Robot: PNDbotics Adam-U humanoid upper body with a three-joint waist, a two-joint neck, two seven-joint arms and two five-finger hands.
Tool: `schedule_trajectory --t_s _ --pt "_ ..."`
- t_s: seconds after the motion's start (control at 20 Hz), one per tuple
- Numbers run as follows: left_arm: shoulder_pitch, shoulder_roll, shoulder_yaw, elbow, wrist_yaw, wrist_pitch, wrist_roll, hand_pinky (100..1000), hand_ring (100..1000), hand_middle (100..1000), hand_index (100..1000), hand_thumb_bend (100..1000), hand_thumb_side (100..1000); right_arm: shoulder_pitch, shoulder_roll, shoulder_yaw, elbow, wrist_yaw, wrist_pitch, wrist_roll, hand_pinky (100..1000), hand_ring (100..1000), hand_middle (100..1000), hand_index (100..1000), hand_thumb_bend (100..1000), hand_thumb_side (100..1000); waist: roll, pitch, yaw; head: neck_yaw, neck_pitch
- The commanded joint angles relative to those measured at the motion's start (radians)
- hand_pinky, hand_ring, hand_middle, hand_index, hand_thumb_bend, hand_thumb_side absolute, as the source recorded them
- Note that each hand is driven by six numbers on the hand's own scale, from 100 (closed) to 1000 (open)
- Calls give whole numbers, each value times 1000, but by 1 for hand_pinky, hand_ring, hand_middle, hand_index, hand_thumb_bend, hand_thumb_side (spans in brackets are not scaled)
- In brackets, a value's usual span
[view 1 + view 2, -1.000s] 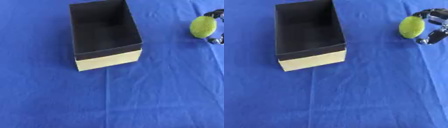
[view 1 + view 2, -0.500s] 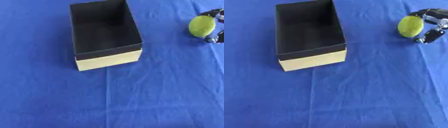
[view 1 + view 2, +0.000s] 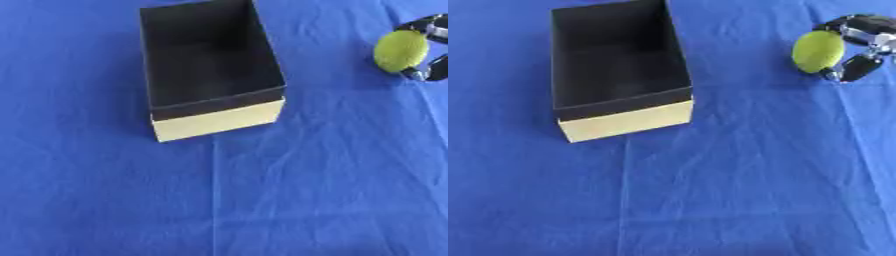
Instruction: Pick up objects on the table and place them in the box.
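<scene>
Grasping a yellow-green ball, right hand at right edge; box well apart.

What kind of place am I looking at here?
Probably a robot test bench, not a home: a plain blue cloth, one empty box, and a robot hand holding a green ball.
</scene>
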Motion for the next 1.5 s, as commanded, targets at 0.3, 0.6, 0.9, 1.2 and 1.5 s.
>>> schedule_trajectory --t_s 0.3,0.6,0.9,1.2,1.5 --pt "-8 8 1 -15 3 -1 -1 487 664 620 663 915 756 -19 -17 0 -14 27 23 -60 780 732 692 829 259 100 5 -84 2 3 -6" --pt "-10 9 1 -15 3 -2 -1 487 664 620 664 914 756 -8 -10 4 -32 -25 29 -151 665 641 644 792 102 100 5 -84 2 6 -4" --pt "-12 9 2 -15 2 -2 0 488 664 620 664 911 756 10 -19 -2 -90 -89 18 -239 620 574 594 742 100 100 5 -85 2 8 -7" --pt "-12 10 3 -15 2 -3 1 488 665 621 664 910 757 29 -31 -4 -162 -116 -14 -325 620 568 587 738 100 100 4 -87 0 10 -6" --pt "-10 11 3 -15 2 -2 1 488 665 621 664 910 756 1 -34 -16 -314 -135 -7 -345 619 563 582 733 100 100 3 -88 0 9 -1"
